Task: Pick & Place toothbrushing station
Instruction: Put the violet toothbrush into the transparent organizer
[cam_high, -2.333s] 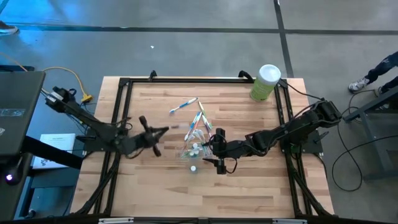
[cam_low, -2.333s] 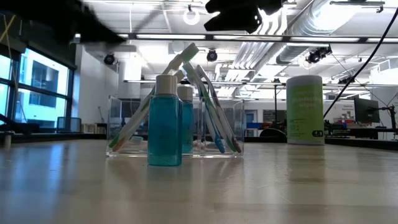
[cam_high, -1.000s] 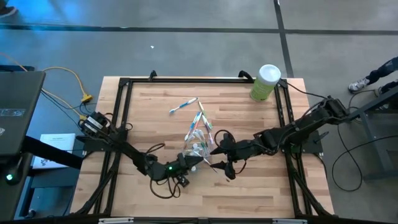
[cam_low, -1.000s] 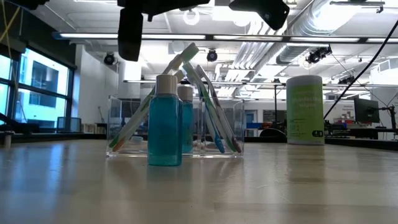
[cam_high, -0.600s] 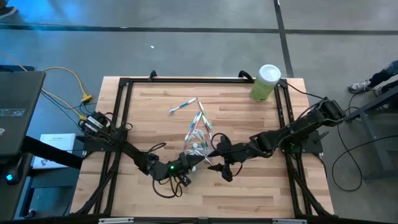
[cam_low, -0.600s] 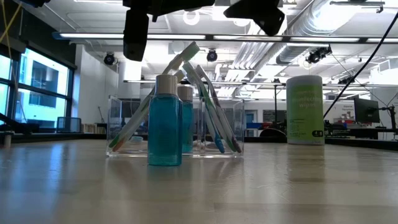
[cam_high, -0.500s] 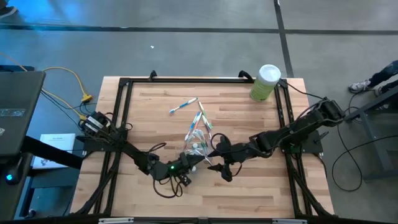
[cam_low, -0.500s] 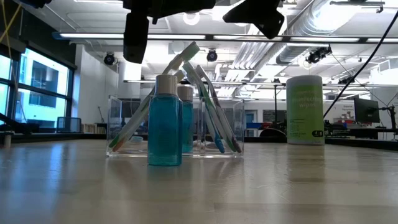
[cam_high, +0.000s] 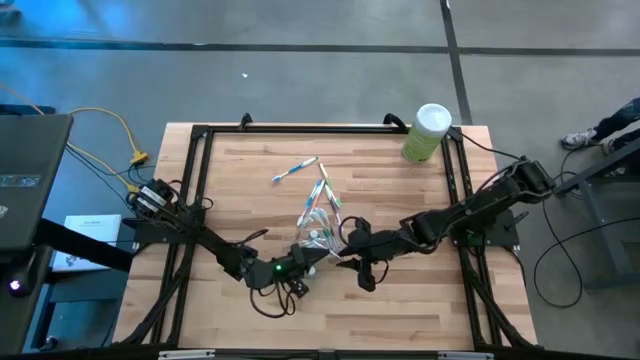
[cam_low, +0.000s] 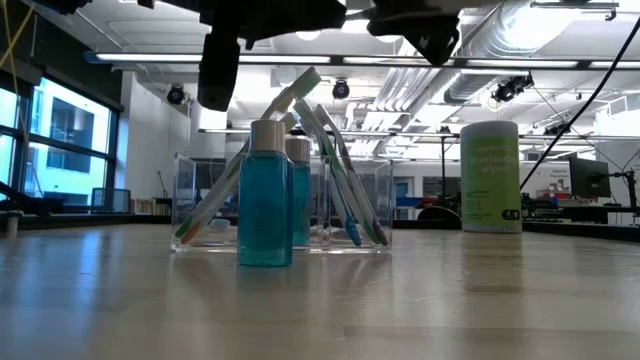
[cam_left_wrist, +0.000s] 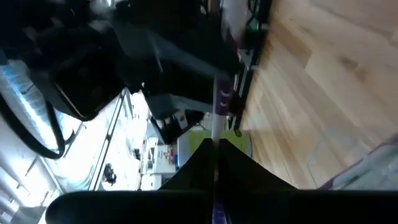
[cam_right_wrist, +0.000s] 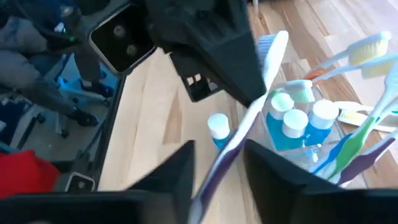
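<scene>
The clear holder (cam_high: 318, 232) stands mid-table with several pastel toothbrushes leaning in it and white-capped blue bottles (cam_low: 265, 205) at its front. One purple-and-white toothbrush (cam_right_wrist: 249, 118) hangs in the air just near of the holder, between my two grippers. My left gripper (cam_high: 312, 260) comes from the table's left and is shut on the toothbrush. My right gripper (cam_high: 342, 248) comes from the right, and its fingers stand on either side of the handle. Another toothbrush (cam_high: 295, 170) lies loose on the wood farther back. My left gripper pinches the toothbrush's neck (cam_right_wrist: 260, 87), just below the bristle head, between its two fingertips. It comes in level from the table's left and lies across the brush. The brush is lifted clear of the table. My right gripper closes on the handle's lower part (cam_right_wrist: 217, 165), one finger (cam_right_wrist: 183, 171) on each side, slanting down from the table's right. The handle runs up and away between the fingers toward the left gripper.
A tall green canister (cam_high: 428, 132) with a white lid stands at the far right corner. One small white-capped bottle (cam_right_wrist: 217, 127) stands on the wood beside the holder. A black frame rail (cam_high: 195, 190) runs around the table. There is bare wood near and left of the holder.
My right gripper has edged a little toward the left gripper and drawn its fingers in around the toothbrush handle. The toothbrush and the holder have stayed where they were.
</scene>
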